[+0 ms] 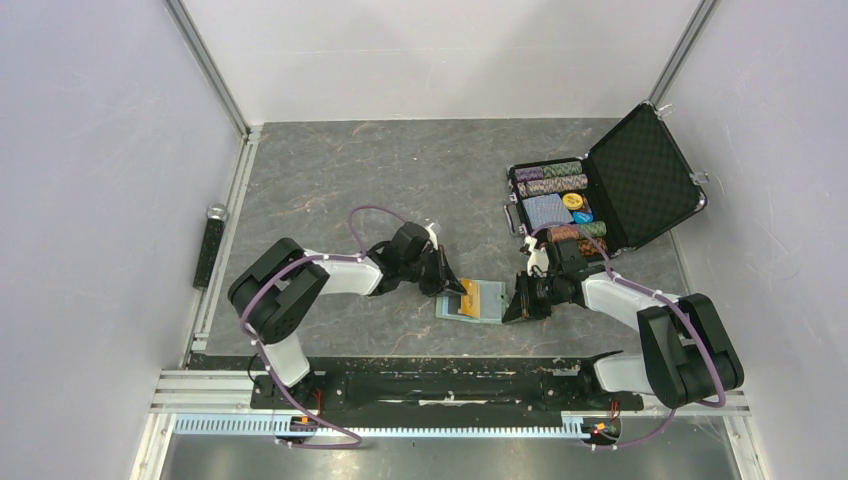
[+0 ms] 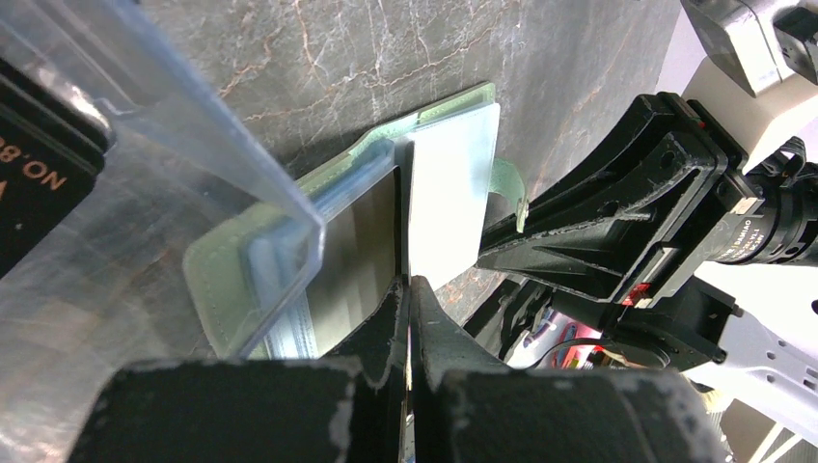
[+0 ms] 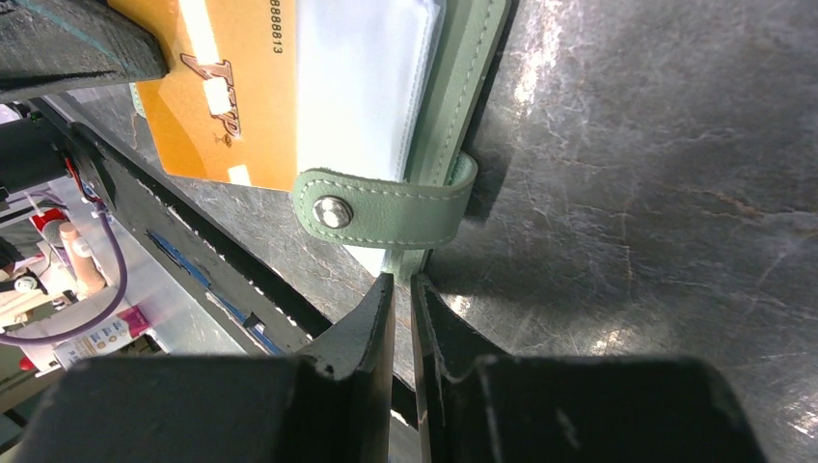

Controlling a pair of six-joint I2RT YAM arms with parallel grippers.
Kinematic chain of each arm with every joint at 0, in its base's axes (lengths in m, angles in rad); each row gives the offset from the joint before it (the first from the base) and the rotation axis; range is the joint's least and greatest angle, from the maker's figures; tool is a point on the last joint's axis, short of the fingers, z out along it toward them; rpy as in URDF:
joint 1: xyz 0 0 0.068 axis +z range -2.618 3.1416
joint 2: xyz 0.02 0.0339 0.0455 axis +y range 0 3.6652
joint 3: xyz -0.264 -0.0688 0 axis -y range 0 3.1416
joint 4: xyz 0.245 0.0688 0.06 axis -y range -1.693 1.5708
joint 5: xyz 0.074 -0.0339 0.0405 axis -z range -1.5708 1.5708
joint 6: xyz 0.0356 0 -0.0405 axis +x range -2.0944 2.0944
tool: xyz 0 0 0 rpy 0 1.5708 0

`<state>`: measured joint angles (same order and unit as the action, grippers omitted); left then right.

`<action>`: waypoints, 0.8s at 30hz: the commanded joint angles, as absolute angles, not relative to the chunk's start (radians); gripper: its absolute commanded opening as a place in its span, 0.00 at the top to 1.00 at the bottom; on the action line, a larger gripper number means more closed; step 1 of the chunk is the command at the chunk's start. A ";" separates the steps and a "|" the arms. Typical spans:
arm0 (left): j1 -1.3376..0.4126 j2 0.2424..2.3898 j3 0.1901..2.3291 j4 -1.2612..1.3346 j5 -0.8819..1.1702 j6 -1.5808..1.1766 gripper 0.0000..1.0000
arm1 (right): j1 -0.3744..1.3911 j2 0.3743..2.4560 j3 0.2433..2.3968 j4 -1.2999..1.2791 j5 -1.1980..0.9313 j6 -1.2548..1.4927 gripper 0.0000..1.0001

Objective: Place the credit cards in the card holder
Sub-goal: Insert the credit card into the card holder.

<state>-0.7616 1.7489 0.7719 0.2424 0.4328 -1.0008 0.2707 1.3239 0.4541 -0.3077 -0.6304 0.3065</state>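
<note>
The pale green card holder (image 1: 485,312) lies open on the table between my two arms. An orange-gold credit card (image 1: 470,296) rests on its inner pockets, and my left gripper (image 1: 455,287) is shut on that card's near edge. In the left wrist view the card (image 2: 357,251) runs from my shut left gripper (image 2: 405,285) in against the holder (image 2: 222,280). My right gripper (image 3: 403,282) is shut on the holder's green edge, just below the snap tab (image 3: 386,207). The orange card (image 3: 222,87) shows beside the pale inner pockets (image 3: 357,77).
An open black hard case (image 1: 640,180) stands at the back right, with poker chips (image 1: 550,180) and a blue deck (image 1: 547,210) inside. A black cylinder (image 1: 210,250) lies by the left wall. A clear plastic piece (image 2: 164,174) fills the left of the left wrist view.
</note>
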 commanded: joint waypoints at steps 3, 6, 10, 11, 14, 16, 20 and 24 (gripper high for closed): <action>-0.778 1.804 0.797 0.216 0.434 -1.012 0.98 | 0.269 1.336 0.449 -0.304 -0.613 0.295 0.86; -0.786 1.812 0.811 0.218 0.443 -1.005 0.98 | 0.268 1.339 0.449 -0.304 -0.614 0.293 0.86; -0.791 1.824 0.819 0.218 0.453 -1.005 0.98 | 0.268 1.342 0.450 -0.303 -0.615 0.292 0.86; -0.790 1.824 0.818 0.218 0.452 -1.005 0.98 | 0.269 1.343 0.449 -0.303 -0.617 0.294 0.86; -0.788 1.819 0.816 0.216 0.440 -1.005 0.98 | 0.269 1.343 0.446 -0.302 -0.618 0.293 0.86; -0.787 1.815 0.819 0.205 0.428 -1.002 0.98 | 0.269 1.340 0.444 -0.302 -0.617 0.292 0.86; -0.787 1.809 0.835 0.171 0.403 -0.985 0.98 | 0.268 1.341 0.440 -0.302 -0.619 0.291 0.86; -0.785 1.793 0.852 0.116 0.355 -0.959 0.98 | 0.268 1.337 0.440 -0.302 -0.619 0.292 0.86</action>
